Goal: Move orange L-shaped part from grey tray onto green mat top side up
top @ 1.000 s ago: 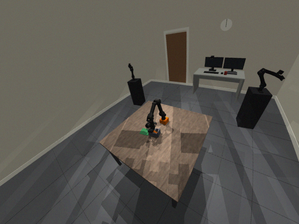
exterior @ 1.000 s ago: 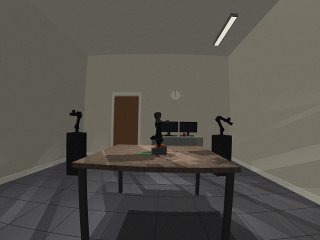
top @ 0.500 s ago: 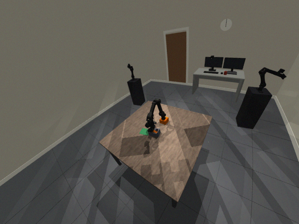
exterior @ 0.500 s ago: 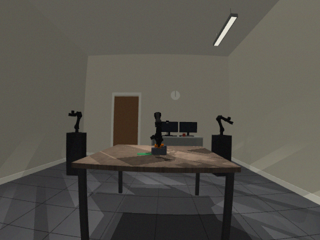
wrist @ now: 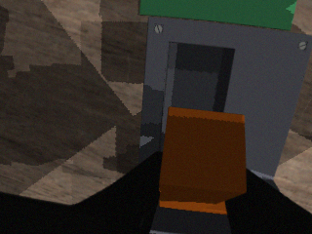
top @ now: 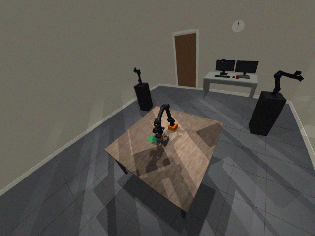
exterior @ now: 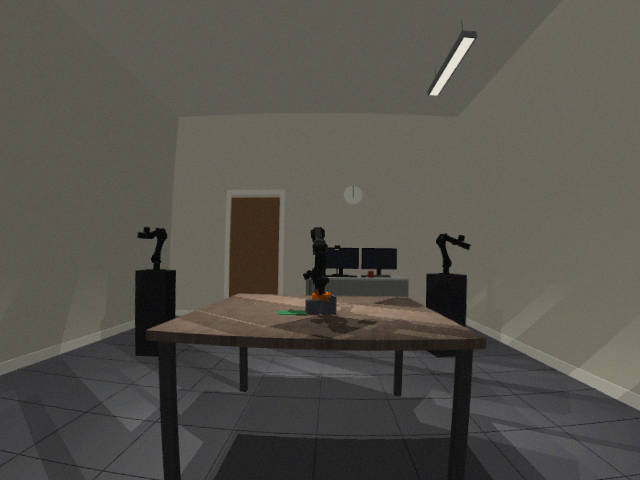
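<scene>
The orange L-shaped part [wrist: 202,156] [top: 164,138] [exterior: 322,296] fills the lower middle of the wrist view, its near end raised over the grey tray [wrist: 263,97] [top: 164,142] [exterior: 320,307]. The far part of the tray's pocket [wrist: 200,78] stands open and dark. My gripper [wrist: 194,164] [top: 159,135] [exterior: 320,289] is shut on the raised end of the part, one black finger on each side. The green mat [wrist: 214,12] [top: 151,138] [exterior: 290,312] lies flat right beyond the tray's far edge. The part's L-shaped end is hidden.
The arm's orange base block [top: 173,127] stands on the wooden table [top: 177,162] [exterior: 248,322] behind the tray. Two other arms on black pedestals [top: 143,96] [top: 266,112] and a desk with monitors [top: 230,78] stand far off the table.
</scene>
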Controlling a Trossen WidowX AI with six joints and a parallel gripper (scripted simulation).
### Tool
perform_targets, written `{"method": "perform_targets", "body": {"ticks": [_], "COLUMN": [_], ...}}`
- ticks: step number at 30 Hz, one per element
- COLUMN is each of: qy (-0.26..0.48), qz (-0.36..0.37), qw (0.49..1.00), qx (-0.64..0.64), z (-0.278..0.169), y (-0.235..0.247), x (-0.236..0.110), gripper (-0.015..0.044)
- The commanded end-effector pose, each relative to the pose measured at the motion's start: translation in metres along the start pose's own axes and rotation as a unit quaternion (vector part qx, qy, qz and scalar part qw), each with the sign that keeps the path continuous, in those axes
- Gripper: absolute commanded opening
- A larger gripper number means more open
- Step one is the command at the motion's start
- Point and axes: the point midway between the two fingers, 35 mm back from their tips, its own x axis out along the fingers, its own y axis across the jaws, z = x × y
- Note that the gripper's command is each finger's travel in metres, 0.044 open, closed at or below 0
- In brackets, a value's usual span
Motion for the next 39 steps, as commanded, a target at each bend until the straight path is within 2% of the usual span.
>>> {"method": "perform_targets", "body": {"ticks": [1, 31, 39], "qy": [0.002, 0.002, 0.002], "qz": [0.006, 0.006, 0.006], "qw": [1.000, 1.000, 1.000], "qx": [0.001, 0.001, 0.001], "z": [-0.001, -0.001, 0.000], "y": [0.001, 0.000, 0.000], "x": [-0.010, -0.058, -0.059], "gripper": [0.0000, 0.0000, 0.0000]}}
